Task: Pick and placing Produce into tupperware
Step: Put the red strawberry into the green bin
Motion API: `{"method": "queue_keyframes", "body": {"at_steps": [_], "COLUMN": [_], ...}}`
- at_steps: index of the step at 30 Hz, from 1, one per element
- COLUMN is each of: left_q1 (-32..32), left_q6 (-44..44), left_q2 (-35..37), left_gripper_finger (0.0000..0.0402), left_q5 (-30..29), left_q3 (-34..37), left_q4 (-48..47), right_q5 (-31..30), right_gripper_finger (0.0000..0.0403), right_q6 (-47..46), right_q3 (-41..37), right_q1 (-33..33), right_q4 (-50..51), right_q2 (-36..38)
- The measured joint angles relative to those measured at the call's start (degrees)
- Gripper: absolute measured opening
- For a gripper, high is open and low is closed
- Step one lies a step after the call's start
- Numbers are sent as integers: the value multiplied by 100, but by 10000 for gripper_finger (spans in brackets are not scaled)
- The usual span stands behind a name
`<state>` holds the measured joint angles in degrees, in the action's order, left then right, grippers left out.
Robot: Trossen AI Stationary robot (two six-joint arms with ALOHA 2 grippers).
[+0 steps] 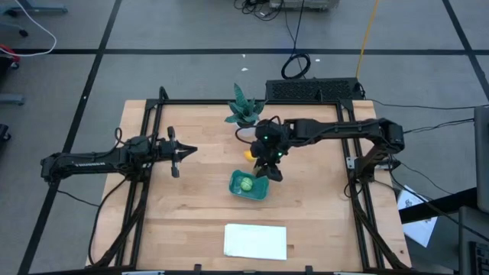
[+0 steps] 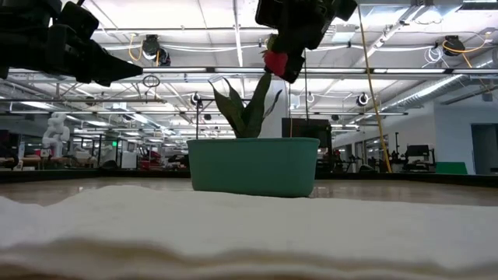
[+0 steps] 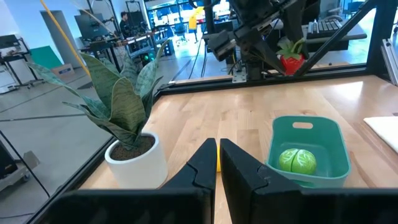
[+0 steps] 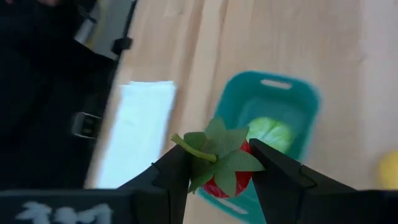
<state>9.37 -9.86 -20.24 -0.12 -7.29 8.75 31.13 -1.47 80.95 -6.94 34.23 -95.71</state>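
Note:
The teal tupperware sits mid-table with the round light-green piece inside it. My right gripper hangs above the tupperware's far edge, shut on the small red piece, which has a green leafy top. The yellow piece lies on the wood just beyond the tupperware, mostly hidden under the right arm in the high view. My left gripper waits shut and level over the table's left part, touching nothing. My right gripper pinches the red piece by its two sides between its two fingers, just below the leafy top. The fingers slant down from the table's right and far side. The piece hangs lifted clear, well above the tupperware.
A spiky green plant in a white pot stands at the far middle, just behind the right gripper. A white flat sheet lies near the front edge. A black frame borders the table's sides and back.

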Motion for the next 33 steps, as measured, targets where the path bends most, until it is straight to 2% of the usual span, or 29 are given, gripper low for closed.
{"method": "queue_keyframes", "body": {"at_steps": [5,12,21,33], "left_q1": [0,0,-2,-2], "left_q6": [-9,-6,-12,-6], "left_q2": [-1,-1,-1,1], "left_gripper_finger": [26,26,26,26], "left_q5": [2,3,4,4], "left_q3": [-2,-2,-2,-2], "left_q4": [2,-9,-13,-13], "right_q5": [978,1290,1220,770], "right_gripper_finger": [141,141,141,141], "right_q6": [-956,-1349,-1406,-1117], "right_q3": [7,-2,-2,-2], "right_q1": [-166,-366,-396,-333], "right_q4": [-306,-364,-397,-97], "right_q2": [-240,-492,-520,-723]}}
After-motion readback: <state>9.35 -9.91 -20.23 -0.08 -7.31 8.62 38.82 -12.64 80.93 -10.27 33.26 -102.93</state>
